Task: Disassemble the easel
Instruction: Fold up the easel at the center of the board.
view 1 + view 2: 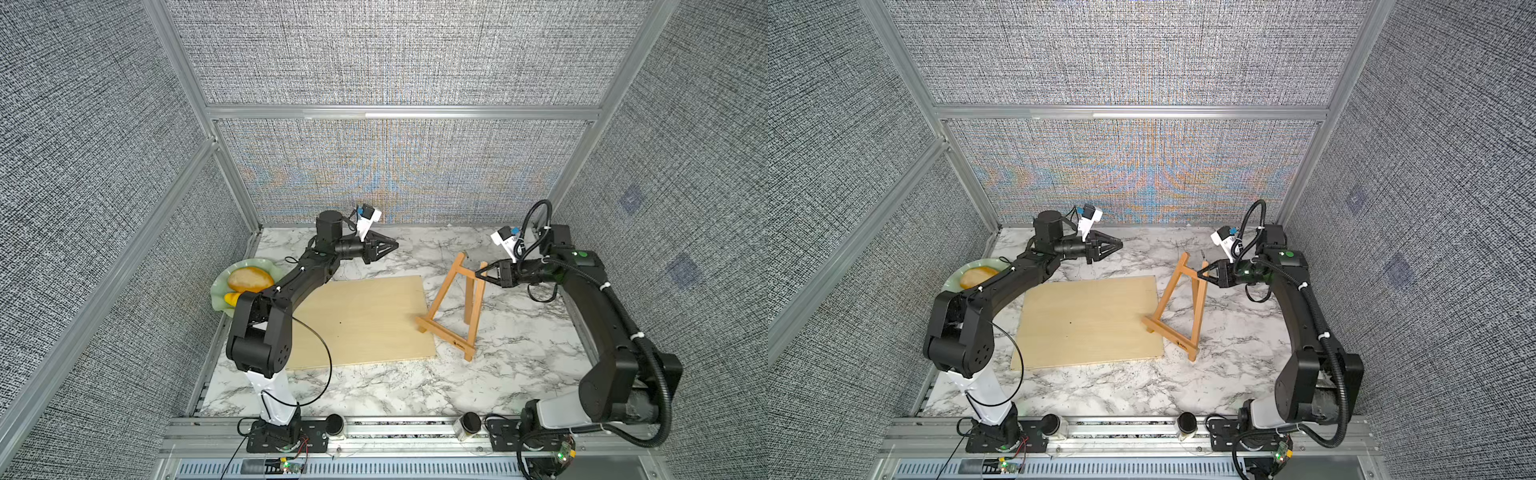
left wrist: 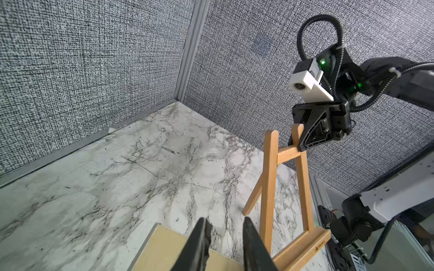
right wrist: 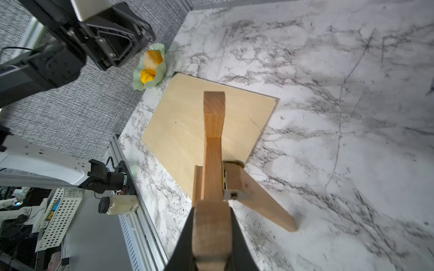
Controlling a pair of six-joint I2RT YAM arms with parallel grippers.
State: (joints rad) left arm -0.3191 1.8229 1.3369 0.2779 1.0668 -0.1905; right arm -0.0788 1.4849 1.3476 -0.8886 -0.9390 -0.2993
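Right gripper (image 1: 481, 272) is clamped on the top of an upright of the easel (image 1: 446, 337), which stands at the plywood board's (image 1: 361, 320) three o'clock. Left gripper (image 1: 388, 246), slightly parted and empty, hovers at the easel's ten o'clock. The easel looks fully assembled, so disassembly has barely begun.

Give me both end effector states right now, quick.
Left end effector: slightly open, holding nothing.
Right end effector: closed on the top of an easel leg.
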